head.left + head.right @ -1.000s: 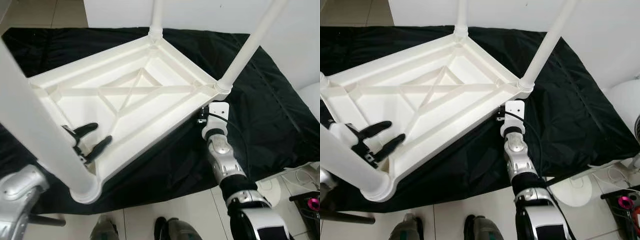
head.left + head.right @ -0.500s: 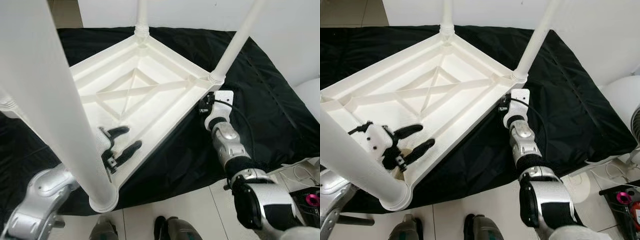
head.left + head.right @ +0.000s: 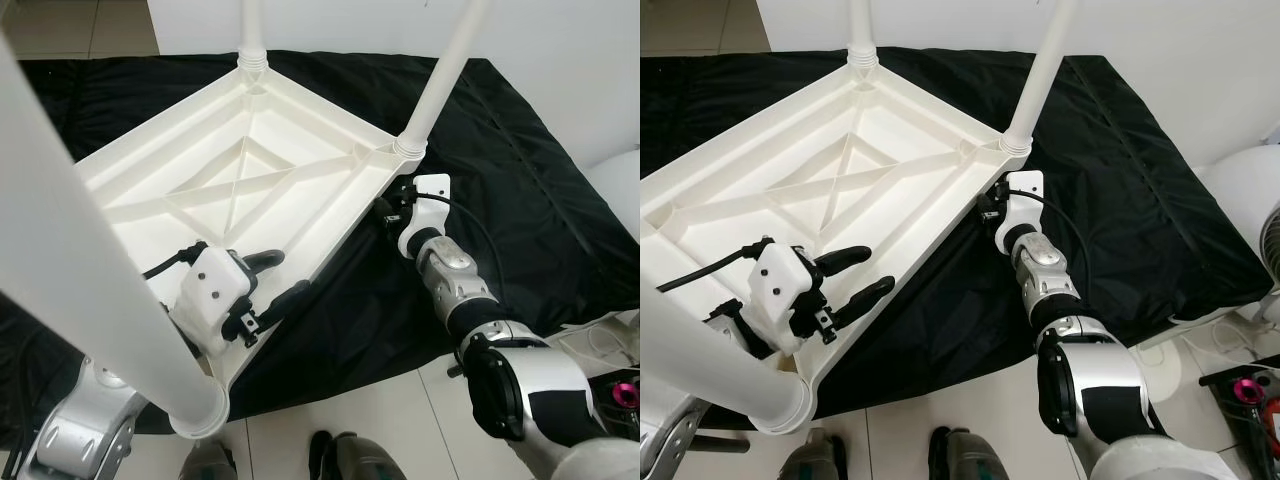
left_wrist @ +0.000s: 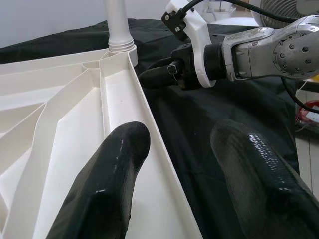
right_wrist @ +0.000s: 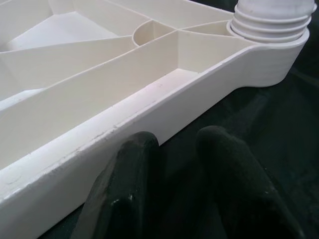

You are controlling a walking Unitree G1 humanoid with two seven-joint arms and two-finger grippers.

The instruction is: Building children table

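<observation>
Upturned white table [image 3: 250,170] on black cloth [image 3: 520,190]; left gripper [image 3: 272,280] straddles its near rim unclenched, right gripper [image 5: 174,189] parted beside the right-corner rim; no writing readable

The table legs [image 3: 437,75] run off the top edge, and the right tool [image 3: 989,207] sits hidden behind its wrist.

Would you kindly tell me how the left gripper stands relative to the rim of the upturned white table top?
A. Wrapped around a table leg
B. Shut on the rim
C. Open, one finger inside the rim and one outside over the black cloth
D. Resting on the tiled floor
C: the left gripper is open, one finger over the table top inside its rim, the other over the black cloth.
</observation>
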